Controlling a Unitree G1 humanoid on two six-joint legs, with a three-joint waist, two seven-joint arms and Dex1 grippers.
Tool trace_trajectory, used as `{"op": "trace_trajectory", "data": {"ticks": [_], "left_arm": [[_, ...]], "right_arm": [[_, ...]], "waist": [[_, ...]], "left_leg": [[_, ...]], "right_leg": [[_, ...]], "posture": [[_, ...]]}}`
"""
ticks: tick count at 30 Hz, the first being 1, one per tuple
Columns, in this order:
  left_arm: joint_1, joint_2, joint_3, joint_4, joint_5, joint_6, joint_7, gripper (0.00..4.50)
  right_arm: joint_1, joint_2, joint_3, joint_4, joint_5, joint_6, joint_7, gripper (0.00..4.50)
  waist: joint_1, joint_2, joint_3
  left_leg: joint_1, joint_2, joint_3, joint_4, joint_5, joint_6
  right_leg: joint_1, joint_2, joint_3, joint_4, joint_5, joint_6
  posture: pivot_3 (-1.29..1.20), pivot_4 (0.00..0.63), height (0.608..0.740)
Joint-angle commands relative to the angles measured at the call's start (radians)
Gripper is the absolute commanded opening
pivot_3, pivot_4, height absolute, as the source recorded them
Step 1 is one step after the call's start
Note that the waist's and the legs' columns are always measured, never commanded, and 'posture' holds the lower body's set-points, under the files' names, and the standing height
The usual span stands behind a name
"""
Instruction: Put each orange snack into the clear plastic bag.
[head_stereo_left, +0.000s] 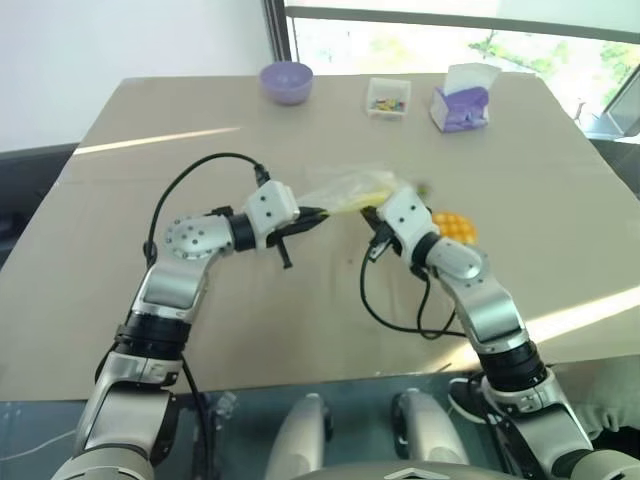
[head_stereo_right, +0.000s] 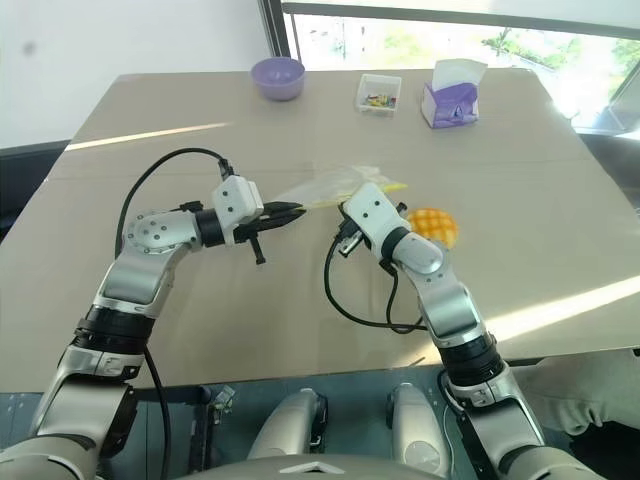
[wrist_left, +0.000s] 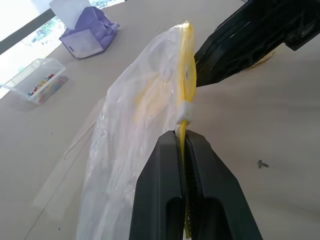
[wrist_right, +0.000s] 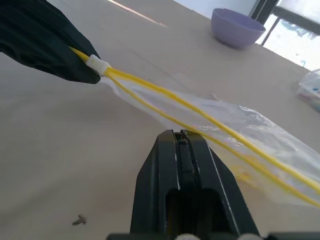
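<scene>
While the left tool clamps the clear plastic bag (head_stereo_left: 345, 188), the orange snack (head_stereo_right: 432, 226) lies beside.

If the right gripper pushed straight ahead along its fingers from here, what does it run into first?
Most likely the clear plastic bag: its yellow strip crosses just past the shut right gripper, stretched toward the left gripper, which pinches the strip's end. Whether the right fingers already pinch the bag I cannot tell. Beyond lies the table.

Both arms are silver-grey metal with black joint rings and white wrist blocks, each trailing a looping black cable, and end in the left hand (head_stereo_right: 292, 209) and right hand (wrist_right: 182, 150) with black fingers.
</scene>
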Motion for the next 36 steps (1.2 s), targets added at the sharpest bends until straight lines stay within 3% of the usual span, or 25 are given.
{"op": "trace_trajectory", "data": {"ticks": [1, 8, 27, 36], "left_arm": [[0.0, 0.005, 0.021, -0.037, -0.002, -0.011, 0.009, 0.0], [0.008, -0.001, 0.013, -0.045, 0.002, -0.02, 0.01, 0.0], [0.054, -0.012, 0.01, -0.116, -0.017, -0.011, 0.003, 0.0], [0.081, -0.013, 0.004, -0.146, -0.029, -0.003, -0.025, 0.0]], "right_arm": [[0.011, -0.029, -0.037, -0.1, 0.083, 0.056, 0.052, 0.06], [0.017, -0.061, -0.072, -0.156, 0.185, 0.118, 0.079, 0.06], [-0.028, -0.021, -0.046, -0.043, 0.172, 0.114, -0.027, 0.06], [-0.07, 0.169, -0.19, 0.107, 0.252, 0.108, -0.197, 0.06]], "waist": [[0.001, 0.0, 0.0], [-0.002, 0.0, 0.0], [-0.001, 0.0, 0.0], [-0.003, 0.0, 0.0]], "left_leg": [[0.0, 0.0, 0.0, 0.0, 0.0, 0.0], [0.0, 0.0, 0.0, 0.0, 0.0, 0.0], [0.0, 0.0, 0.0, 0.0, 0.0, 0.0], [0.0, 0.001, 0.0, 0.0, 0.0, 0.0]], "right_leg": [[0.0, 0.0, 0.0, 0.0, 0.0, 0.0], [0.0, 0.0, 0.0, 0.0, 0.0, 0.0], [0.0, 0.0, 0.0, 0.001, 0.0, 0.0], [0.0, 0.001, 0.0, 0.001, 0.0, 0.0]], "posture": [[0.0, 0.15, 0.737], [0.0, 0.15, 0.737], [0.0, 0.15, 0.737], [0.0, 0.15, 0.737]]}}
